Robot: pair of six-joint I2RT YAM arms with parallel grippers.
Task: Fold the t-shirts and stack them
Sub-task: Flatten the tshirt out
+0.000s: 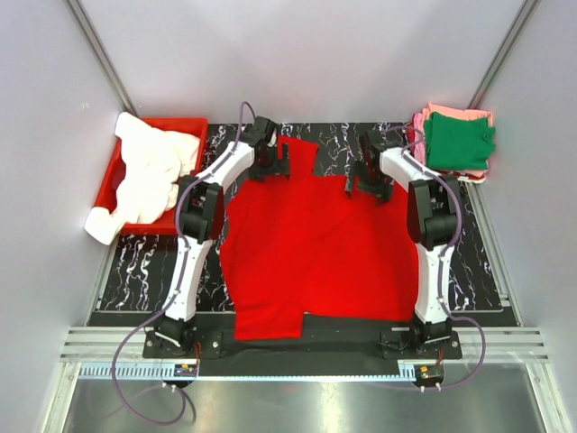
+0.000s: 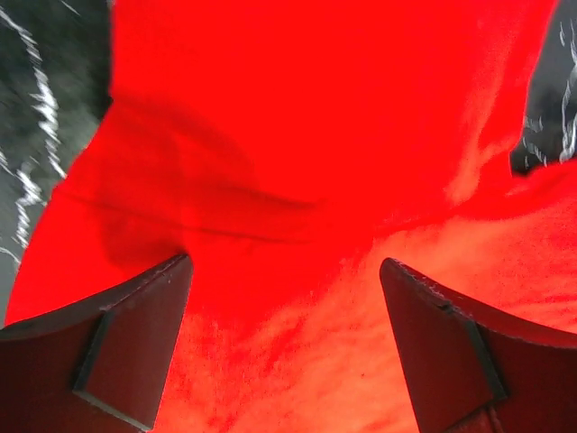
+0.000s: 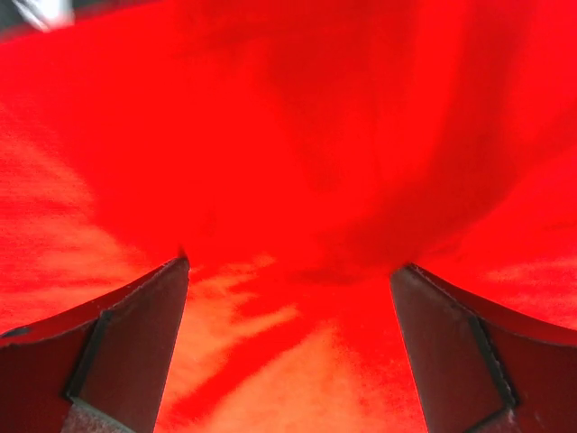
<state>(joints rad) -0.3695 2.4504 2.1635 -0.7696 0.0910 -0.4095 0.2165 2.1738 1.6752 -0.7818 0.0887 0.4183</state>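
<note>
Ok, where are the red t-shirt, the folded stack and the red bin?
red t-shirt (image 1: 315, 244): top view, middle of its spread-out body.
folded stack (image 1: 458, 142): top view, its green top layer.
red bin (image 1: 185, 123): top view, far rim.

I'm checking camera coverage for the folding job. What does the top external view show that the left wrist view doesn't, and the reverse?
Only the top view: the rigid red plastic bin holding white cloth shirts, the folded green-and-pink shirt stack, and the right gripper. Only the left wrist view: the left gripper's fingers wide apart, close above a crease. Both: the bright red cloth t-shirt spread on the black marbled table.
</note>
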